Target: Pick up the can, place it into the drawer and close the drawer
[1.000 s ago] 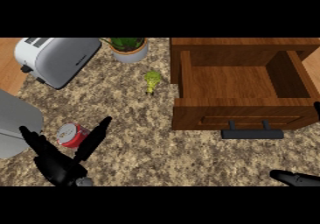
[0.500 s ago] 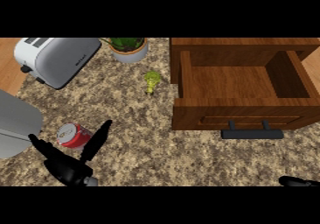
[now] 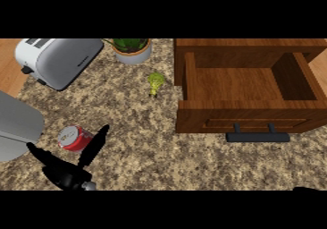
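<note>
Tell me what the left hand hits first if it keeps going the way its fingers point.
Probably the can. The left hand is open, its fingers spread up and away from the robot, with the can standing between them just ahead. How high the hand is above the counter is unclear, so it might pass over.

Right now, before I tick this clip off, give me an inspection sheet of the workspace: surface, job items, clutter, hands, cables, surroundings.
Surface: speckled stone counter, wood strip at the left edge.
Job's things: red can standing upright, front left; wooden drawer pulled open, nothing seen inside, dark handle facing the robot.
Clutter: toaster, potted plant, small green item, grey appliance at the left edge.
Hands: left hand open, fingers spread either side of the can, not closed on it; right hand only a sliver at the lower right.
Cables: nothing seen.
Surroundings: nothing seen.
</note>
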